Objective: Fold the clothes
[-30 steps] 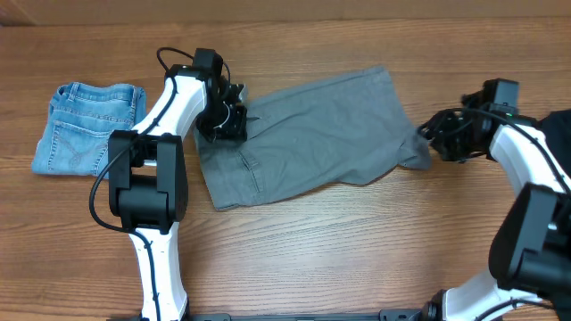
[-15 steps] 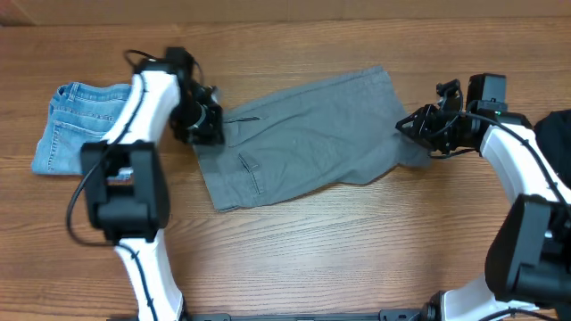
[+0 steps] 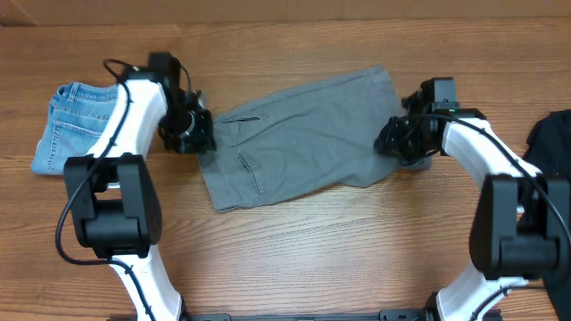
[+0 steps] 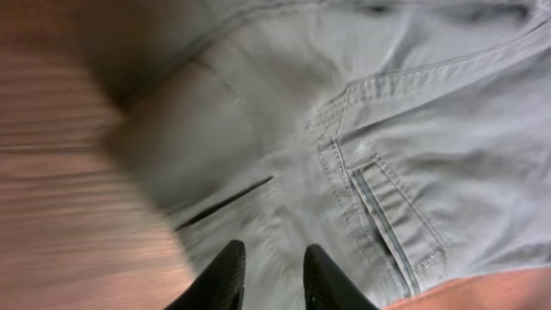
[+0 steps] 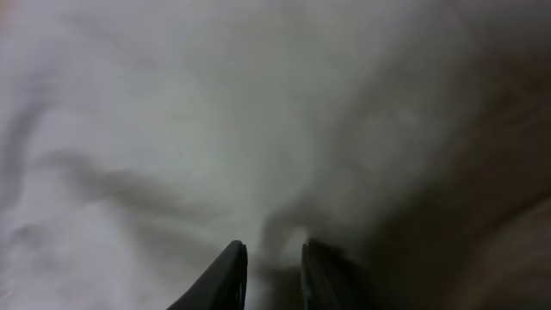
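Note:
The grey shorts [image 3: 303,134] lie spread flat across the middle of the table, with the waistband to the left and a leg hem to the right. My left gripper [image 3: 192,134] sits at the waistband edge, its jaws nearly together and empty above the grey cloth [image 4: 284,164] beside a pocket seam. At the right hem my right gripper [image 3: 397,143] has its narrow jaws still apart over the grey cloth [image 5: 172,129]. The light-blue denim shorts [image 3: 76,125] lie folded at the far left. A black garment [image 3: 555,143] shows at the right edge.
The table top [image 3: 357,241] is bare brown wood. Both arm bases stand at the near edge, the left arm [image 3: 125,205] rising past the denim and the right arm [image 3: 517,223] next to the black garment.
The left gripper has moved left and slightly nearer. The right gripper has moved left onto the hem and narrowed its jaws over the cloth.

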`<state>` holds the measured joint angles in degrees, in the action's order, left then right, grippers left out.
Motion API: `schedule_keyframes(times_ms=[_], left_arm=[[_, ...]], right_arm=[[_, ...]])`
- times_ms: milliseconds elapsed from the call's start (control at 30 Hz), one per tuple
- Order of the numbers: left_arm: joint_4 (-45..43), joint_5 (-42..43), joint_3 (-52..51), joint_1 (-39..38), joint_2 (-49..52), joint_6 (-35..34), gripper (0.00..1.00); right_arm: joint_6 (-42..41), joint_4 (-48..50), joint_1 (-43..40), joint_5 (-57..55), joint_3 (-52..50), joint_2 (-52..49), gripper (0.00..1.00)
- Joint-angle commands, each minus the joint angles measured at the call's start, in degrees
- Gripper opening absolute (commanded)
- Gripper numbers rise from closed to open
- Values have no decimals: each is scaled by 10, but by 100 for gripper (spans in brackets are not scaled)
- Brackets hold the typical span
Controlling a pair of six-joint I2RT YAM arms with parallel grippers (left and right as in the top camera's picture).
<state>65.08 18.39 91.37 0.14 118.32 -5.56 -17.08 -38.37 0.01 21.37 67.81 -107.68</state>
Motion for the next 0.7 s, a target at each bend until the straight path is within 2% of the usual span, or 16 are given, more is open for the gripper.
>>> schedule_keyframes(times_ms=[0,67,133,267,400,600,667], left_arm=[[-43,26,-65,-30,1,13,24],[-74,21,-93,-39,1,13,23],[-99,19,-110,-40,1,13,27],[-137,3,-113,-29,1,7,31],[-151,-11,-95,-4,1,-5,31],[-67,58,-21,38,0,-4,33],[-28,76,4,50,0,-4,36]], right_arm=[[-91,-33,-13,-76,4,-38,20],[-142,-83,-21,-94,4,-47,13],[-176,-141,-27,-114,3,-46,10],[-176,-223,-23,-124,3,-34,8],[-163,-259,-6,-125,3,-2,8],[-100,-236,8,-123,3,100,14],[-73,-223,8,-113,3,140,20]])
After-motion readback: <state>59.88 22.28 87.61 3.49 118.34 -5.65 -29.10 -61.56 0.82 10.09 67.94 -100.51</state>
